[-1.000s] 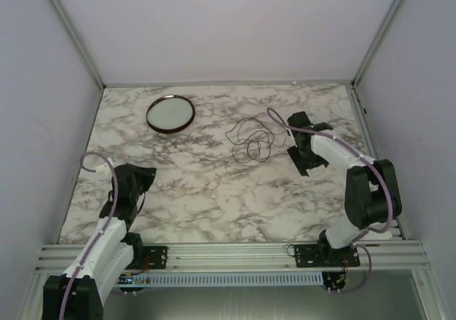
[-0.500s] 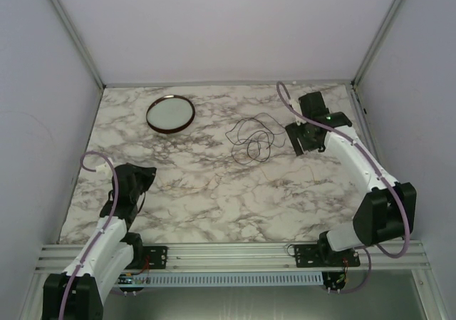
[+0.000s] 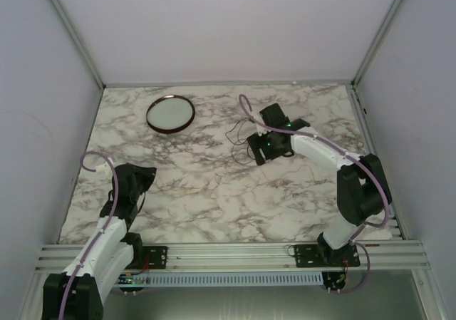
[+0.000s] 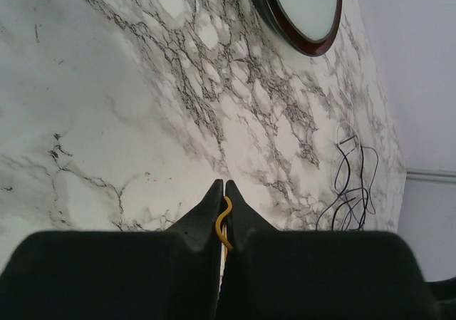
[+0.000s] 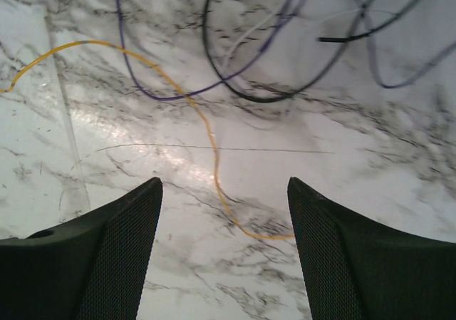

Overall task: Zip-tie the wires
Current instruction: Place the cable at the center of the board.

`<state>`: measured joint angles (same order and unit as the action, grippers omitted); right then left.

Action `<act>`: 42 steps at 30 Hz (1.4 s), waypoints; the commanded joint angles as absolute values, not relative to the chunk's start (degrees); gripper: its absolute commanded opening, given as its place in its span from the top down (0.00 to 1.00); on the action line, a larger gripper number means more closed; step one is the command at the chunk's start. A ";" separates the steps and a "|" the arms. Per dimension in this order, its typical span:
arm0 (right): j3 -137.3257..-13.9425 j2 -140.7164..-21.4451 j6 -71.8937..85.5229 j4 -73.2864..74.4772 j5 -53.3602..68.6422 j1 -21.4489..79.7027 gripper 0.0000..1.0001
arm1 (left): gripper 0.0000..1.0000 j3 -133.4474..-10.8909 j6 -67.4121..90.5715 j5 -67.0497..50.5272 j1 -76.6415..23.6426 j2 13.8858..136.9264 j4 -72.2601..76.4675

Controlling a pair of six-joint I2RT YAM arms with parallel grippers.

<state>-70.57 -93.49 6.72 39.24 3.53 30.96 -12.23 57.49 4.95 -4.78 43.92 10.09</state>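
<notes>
The wires (image 3: 241,130) lie in loose loops at the table's back middle. In the right wrist view dark, purple and yellow strands (image 5: 249,85) lie just ahead of my fingers. My right gripper (image 3: 258,151) is open and empty, low at the loops' near right edge. The yellow strand (image 5: 214,167) runs on the table between its fingers (image 5: 222,192). A pale straight strip (image 5: 65,120), possibly the zip tie, lies at the left. My left gripper (image 3: 140,178) is shut near the left edge, far from the wires (image 4: 353,184). A short yellow curl (image 4: 224,220) shows in its seam.
A round dark-rimmed dish (image 3: 170,130) sits at the back left, also in the left wrist view (image 4: 313,48). A hair-thin straight strand (image 5: 214,150) crosses the marble ahead of my right fingers. Walls enclose the table on three sides.
My right arm has swung left from the back right of the table to the near right edge of the wire loops. My left arm has not moved.
</notes>
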 commanded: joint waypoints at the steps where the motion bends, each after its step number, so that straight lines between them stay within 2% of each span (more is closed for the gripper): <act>1: -69.53 -95.73 8.27 32.40 6.63 34.18 0.30 | 1.00 -12.40 57.19 4.49 -5.01 43.68 12.15; 3: -69.22 -97.47 8.03 30.83 6.84 34.93 0.31 | 1.00 -12.32 57.29 4.40 -5.01 43.62 12.07; 8: -69.11 -101.60 6.79 29.65 4.22 35.96 0.44 | 1.00 -12.45 57.37 4.05 -5.01 43.36 11.82; 12: -68.40 -103.03 5.63 28.36 1.63 36.08 0.48 | 1.00 -12.43 57.48 3.79 -5.01 42.99 11.47; 14: -68.14 -103.55 5.06 28.14 0.69 36.12 0.53 | 1.00 -12.47 57.44 3.78 -5.01 42.82 11.05; 16: -67.66 -104.05 4.69 27.92 0.24 36.11 0.64 | 1.00 -12.44 57.40 3.88 -5.01 42.64 10.71; 17: -67.48 -104.14 4.54 27.89 0.04 36.12 0.75 | 1.00 -12.42 57.35 3.87 -5.03 42.55 10.53; 21: -65.85 -102.80 4.31 28.00 -1.49 36.10 0.99 | 1.00 -12.47 57.24 3.25 -5.10 42.46 10.34; 29: -59.04 -94.55 5.28 32.32 -6.41 35.15 1.00 | 1.00 -12.34 57.42 2.55 -6.56 41.02 8.68; 38: -55.33 -89.90 5.22 36.02 -9.94 31.97 1.00 | 1.00 -10.27 60.16 6.44 -13.12 42.24 10.47; 42: -55.17 -87.59 4.48 37.13 -10.30 30.33 0.95 | 1.00 -10.86 60.79 7.79 -15.03 44.43 12.38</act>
<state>-54.48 -91.11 5.04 35.44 -8.62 31.70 -10.83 59.68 5.32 -13.69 43.00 9.43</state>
